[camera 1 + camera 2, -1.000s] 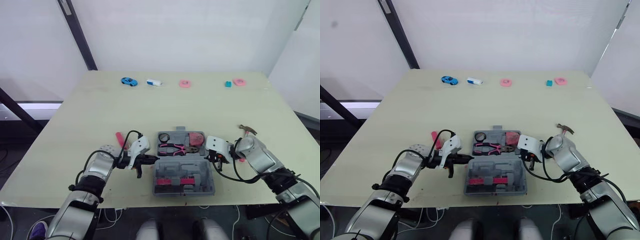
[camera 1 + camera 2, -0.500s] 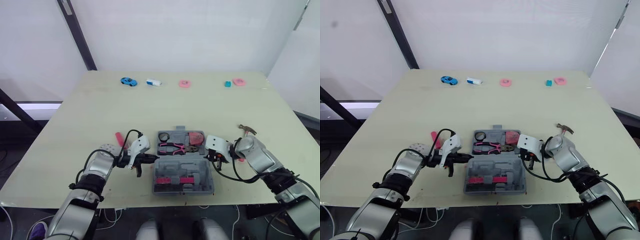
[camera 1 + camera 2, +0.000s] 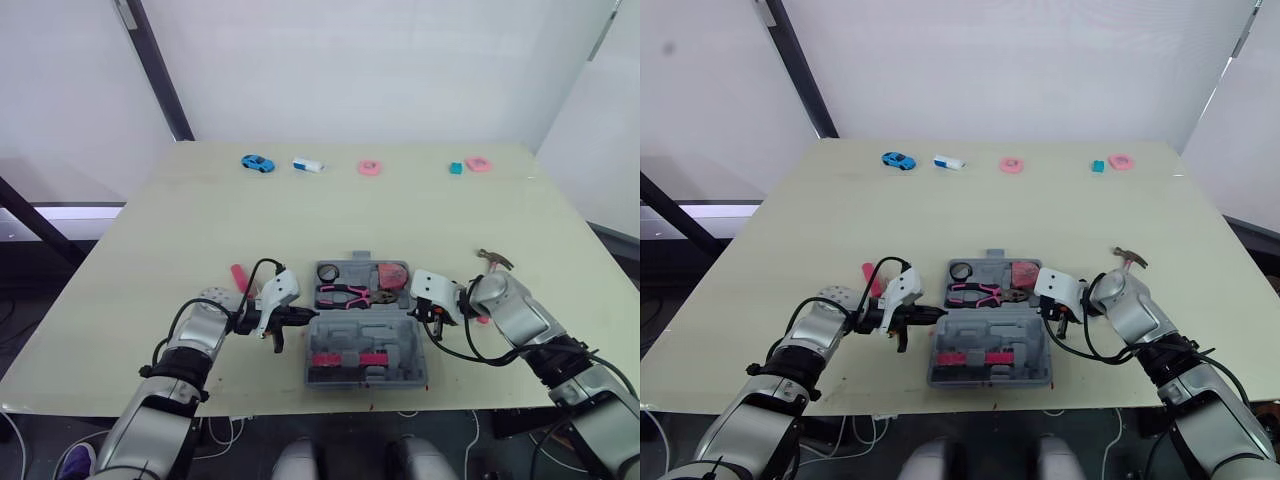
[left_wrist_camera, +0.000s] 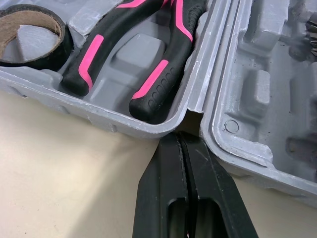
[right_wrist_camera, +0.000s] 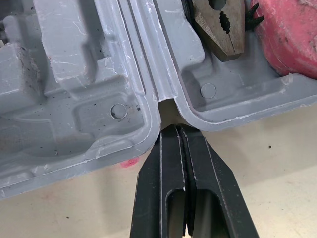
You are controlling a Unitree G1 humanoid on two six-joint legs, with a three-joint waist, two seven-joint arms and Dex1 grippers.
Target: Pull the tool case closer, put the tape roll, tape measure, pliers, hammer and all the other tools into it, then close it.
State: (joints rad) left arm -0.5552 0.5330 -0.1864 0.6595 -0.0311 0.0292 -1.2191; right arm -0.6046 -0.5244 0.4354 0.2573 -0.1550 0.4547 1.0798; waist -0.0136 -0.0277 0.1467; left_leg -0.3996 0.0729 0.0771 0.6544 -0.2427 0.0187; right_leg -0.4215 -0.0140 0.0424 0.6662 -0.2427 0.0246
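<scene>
Right now both grippers are pressed shut and hold nothing. The left gripper (image 4: 181, 144) has its tips wedged into the hinge notch at one end of the open tool case (image 3: 410, 350). The right gripper (image 5: 174, 134) is wedged the same way at the other end.

Just past the left tips, in the far half, lie the pliers (image 4: 143, 54) and beyond them the tape roll (image 4: 29, 34). The pink tape measure (image 5: 292, 34) sits in the corner just past the right tips.

**Risks**
- The shut fingers only poke into the notches. A pull or push could slide them out along the smooth plastic, or skew the case if one side slips first.
- The case's near half already sits close to the table's front edge, so dragging it further could tip it off.

**Still outside the case**
- The hammer (image 3: 495, 260) lies beyond the right forearm, so that arm would have to back off and reach around.
- A pink-handled tool (image 3: 240, 277) lies behind the left gripper, beside the forearm.
- A blue toy car (image 3: 258, 162) and other small items sit well away at the far edge.
</scene>
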